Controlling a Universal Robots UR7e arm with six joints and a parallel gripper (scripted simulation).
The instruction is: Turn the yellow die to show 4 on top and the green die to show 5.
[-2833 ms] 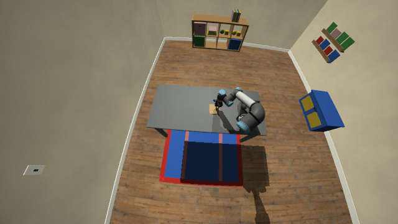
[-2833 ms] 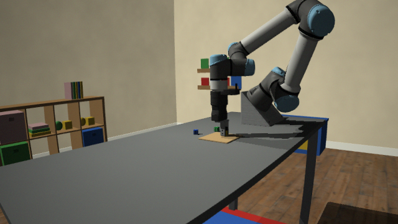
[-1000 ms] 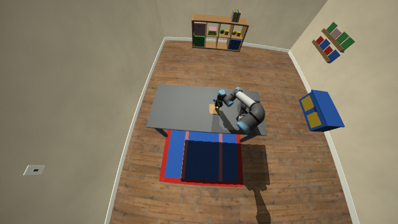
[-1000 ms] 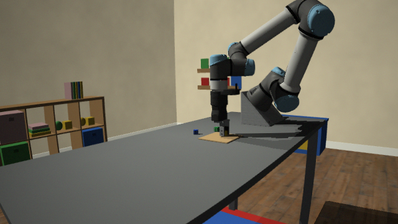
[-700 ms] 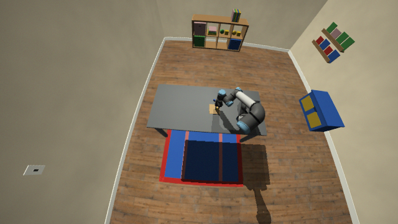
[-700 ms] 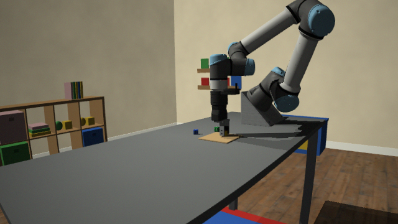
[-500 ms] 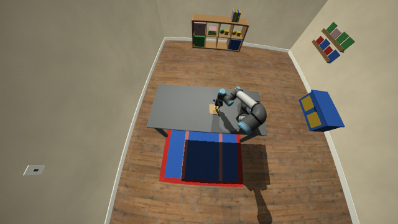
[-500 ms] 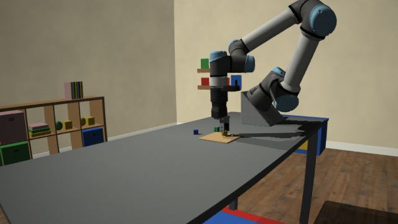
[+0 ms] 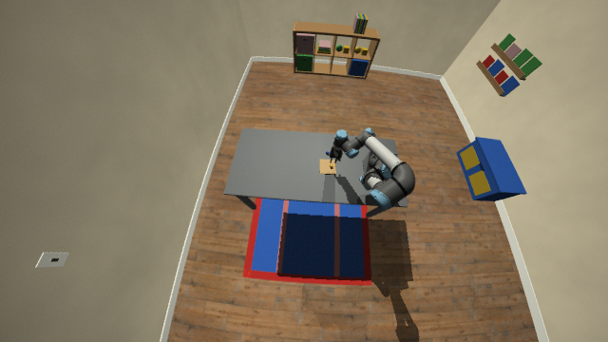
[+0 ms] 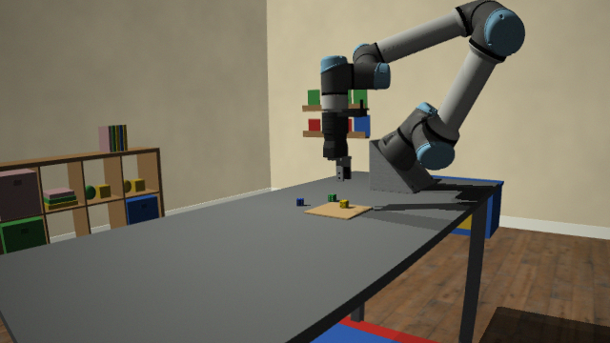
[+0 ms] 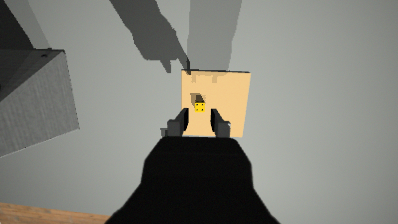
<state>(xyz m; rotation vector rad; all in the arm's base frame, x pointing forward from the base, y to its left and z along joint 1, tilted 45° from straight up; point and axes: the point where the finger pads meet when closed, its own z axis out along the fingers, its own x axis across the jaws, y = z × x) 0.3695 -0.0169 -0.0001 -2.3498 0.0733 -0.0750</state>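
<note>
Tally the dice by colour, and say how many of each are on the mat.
Yellow: 1, on the mat
Green: 1, off it
Blue: 1, off it
Total: 3 dice, 1 on the mat

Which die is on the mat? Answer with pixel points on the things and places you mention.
The yellow die [image 9: 332, 166] [image 10: 344, 204] [image 11: 200, 107], four pips up. The green [image 10: 332, 197] and blue [image 10: 300, 202] dice sit on the grey table, beyond the mat [image 9: 325, 169] [image 10: 329, 212] [image 11: 227, 95].

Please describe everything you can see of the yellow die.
The yellow die is a small, opaque cube with dark pips, perhaps plastic. It sits flat on the tan mat, fully within its edges, four pips on top. Only the mat appears to touch it; the open gripper hangs above.
</note>
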